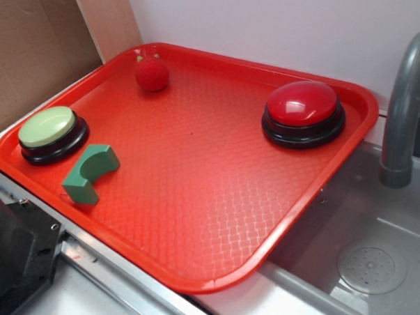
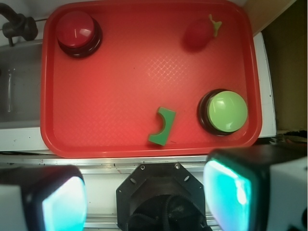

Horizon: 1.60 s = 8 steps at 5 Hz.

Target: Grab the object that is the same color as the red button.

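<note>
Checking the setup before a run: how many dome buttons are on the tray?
2. The red button sits near the tray's right edge, close to the faucet. The pale green button sits at the left edge, beside the green arch block. Nothing appears to hide another.

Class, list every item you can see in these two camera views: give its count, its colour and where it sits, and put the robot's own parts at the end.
Tray: 1, red, on the counter beside the sink.
Red button: 1, glossy red dome on a black base, at the tray corner nearest the faucet.
Green button: 1, pale green dome on a black base, at the tray edge opposite the red button.
Red ball: 1, matte red with a small green stem, near the tray's far edge.
Arch block: 1, green, just beside the green button.
Faucet: 1, grey, over the sink.
Sink: 1, grey, next to the tray.
Cardboard: 1, brown, behind the tray.
Gripper: 1, open, fingers with glowing teal pads, high above the tray's near edge.
</note>
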Motion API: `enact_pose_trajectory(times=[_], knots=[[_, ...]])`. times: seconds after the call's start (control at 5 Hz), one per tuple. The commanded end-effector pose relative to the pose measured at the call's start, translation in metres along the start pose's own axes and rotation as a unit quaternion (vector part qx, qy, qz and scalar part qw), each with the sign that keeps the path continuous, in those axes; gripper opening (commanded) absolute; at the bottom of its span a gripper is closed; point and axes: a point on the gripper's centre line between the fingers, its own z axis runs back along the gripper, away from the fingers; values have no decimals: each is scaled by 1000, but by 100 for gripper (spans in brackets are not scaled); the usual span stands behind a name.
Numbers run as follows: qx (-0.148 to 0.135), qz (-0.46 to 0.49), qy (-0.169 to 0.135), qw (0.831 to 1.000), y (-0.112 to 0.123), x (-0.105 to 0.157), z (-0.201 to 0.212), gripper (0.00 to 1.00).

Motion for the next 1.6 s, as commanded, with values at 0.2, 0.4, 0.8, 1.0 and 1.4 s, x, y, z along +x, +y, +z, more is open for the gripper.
enact_pose_trajectory(times=[0.2, 0.4, 0.8, 1.0, 1.4], knots=[[-16, 44, -10, 999, 13, 17, -8, 100], [-17, 139, -30, 990, 34, 36, -20, 100], [31, 343, -97, 934, 84, 89, -69, 100], [30, 434, -140, 889, 105, 114, -99, 100], [52, 544, -177, 819, 136, 148, -154, 100]])
